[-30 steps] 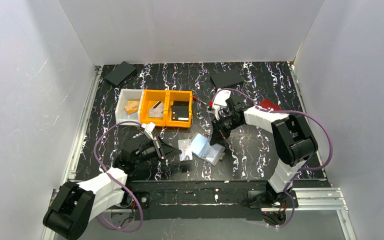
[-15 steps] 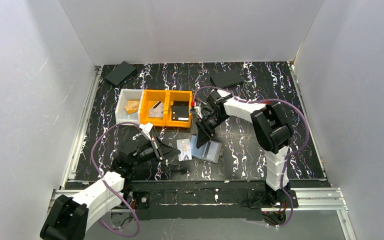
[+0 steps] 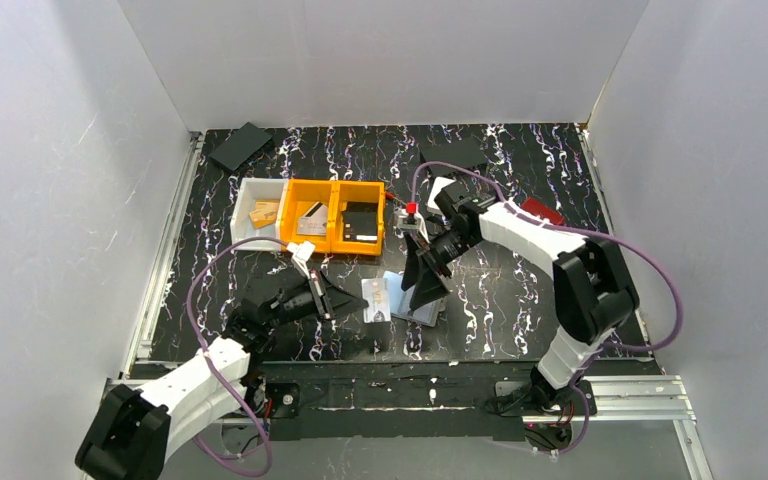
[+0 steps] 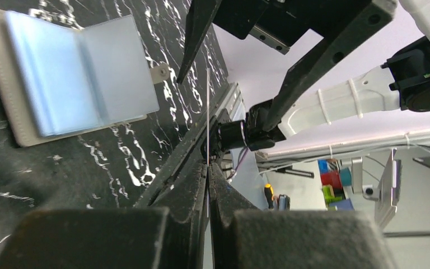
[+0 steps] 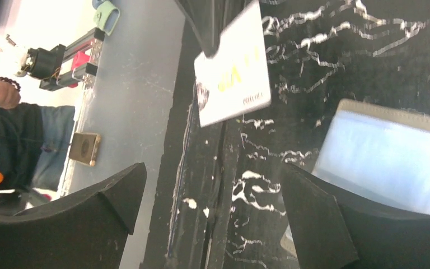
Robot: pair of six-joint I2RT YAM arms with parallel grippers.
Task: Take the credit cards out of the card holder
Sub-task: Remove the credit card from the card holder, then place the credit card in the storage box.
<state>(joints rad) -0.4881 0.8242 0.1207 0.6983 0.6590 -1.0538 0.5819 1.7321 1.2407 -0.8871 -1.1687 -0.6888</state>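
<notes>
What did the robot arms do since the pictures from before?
The right gripper swung left, then rose over the open card holder, jaws open and holding nothing. The left gripper kept pinching one card beside the holder and barely moved. The card holder stayed open in the same place.

From where I stand, the left arm lies low, stretched out toward the card holder. The left gripper is pinched tight on a credit card just left of the holder. The right arm bends down from behind. The right gripper is spread wide directly over the holder.
</notes>
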